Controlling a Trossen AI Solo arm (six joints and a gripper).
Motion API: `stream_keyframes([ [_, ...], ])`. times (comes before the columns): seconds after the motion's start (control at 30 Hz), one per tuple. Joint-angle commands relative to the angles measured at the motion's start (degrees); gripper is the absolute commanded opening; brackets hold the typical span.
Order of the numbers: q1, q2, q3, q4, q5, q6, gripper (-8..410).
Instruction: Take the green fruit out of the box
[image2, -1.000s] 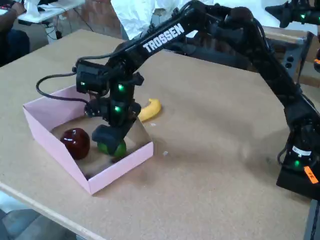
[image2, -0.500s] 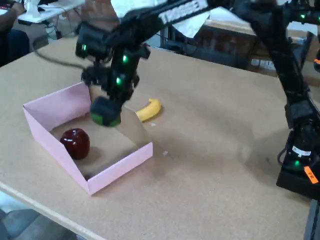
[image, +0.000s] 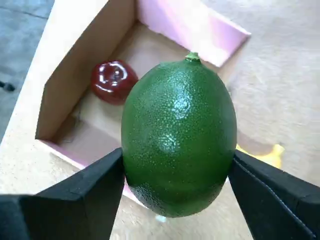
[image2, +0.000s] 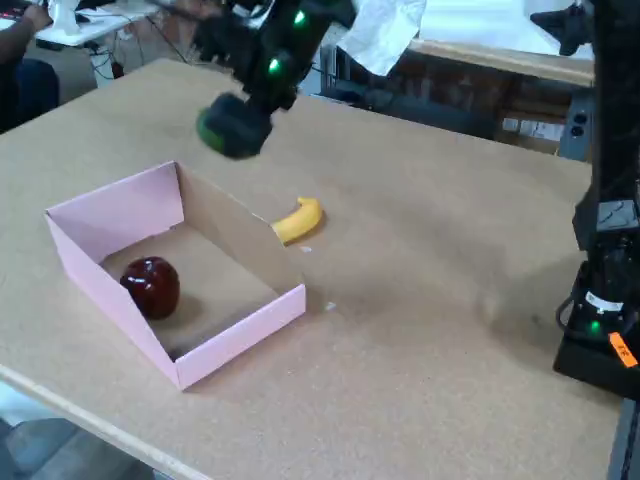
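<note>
The green fruit (image: 179, 137) fills the middle of the wrist view, glossy and oval, pinched between my gripper's (image: 175, 175) two black fingers. In the fixed view my gripper (image2: 232, 130) hangs high above the table, over the far side of the box, with the green fruit (image2: 208, 131) showing as a blurred green edge in it. The box (image2: 100, 215), pale pink outside and brown inside, lies on the table at the left. From the wrist view the box (image: 75, 60) is far below me.
A dark red apple (image2: 151, 286) sits inside the box, also seen as the apple (image: 113, 81) from the wrist. A small yellow banana (image2: 299, 219) lies on the table just beyond the box. The arm's base (image2: 600, 330) stands at the right edge.
My gripper has risen out of the box with the green fruit, from the box floor to well above the table. The apple and banana have not moved.
</note>
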Motion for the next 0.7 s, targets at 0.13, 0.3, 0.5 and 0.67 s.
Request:
stream_keyframes([
  [0.13, 1.90, -11.04, -0.02, -26.47, 9.03, 15.15, -1],
  [0.3, 2.25, -10.60, -2.40, -27.96, 9.44, 17.33, -1],
  [0.5, 2.36, -10.86, -13.05, -23.69, 9.25, 18.73, -1],
  [0.67, 2.40, -10.86, -24.33, -15.08, 6.12, 18.88, -1],
])
